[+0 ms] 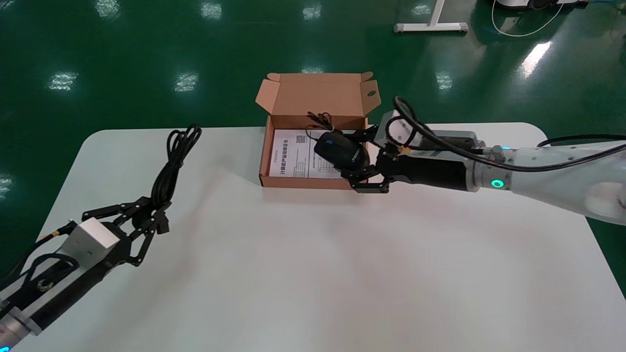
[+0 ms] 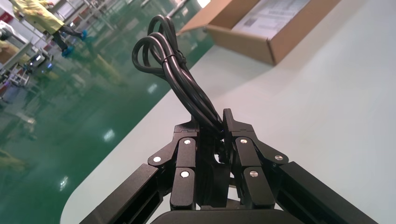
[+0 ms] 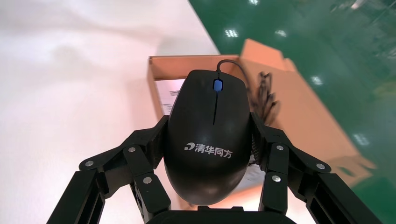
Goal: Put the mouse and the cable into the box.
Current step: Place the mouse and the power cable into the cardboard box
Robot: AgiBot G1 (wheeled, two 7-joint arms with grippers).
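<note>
A black mouse (image 1: 341,150) with a blue wheel hangs over the right part of the open cardboard box (image 1: 266,146), held by my right gripper (image 1: 356,157), which is shut on its sides. In the right wrist view the mouse (image 3: 208,135) fills the space between the fingers, and its thin cord trails into the box (image 3: 299,112). At the table's left, my left gripper (image 1: 155,215) is shut on one end of a bundled black cable (image 1: 171,166). The cable (image 2: 175,70) rises from the left gripper (image 2: 211,122) as a tied coil.
A printed leaflet (image 1: 293,159) lies flat on the box's floor. The box lid (image 1: 320,93) stands open at the far side. The white table (image 1: 318,254) ends in rounded corners over a green floor. A white stand base (image 1: 430,27) sits far behind.
</note>
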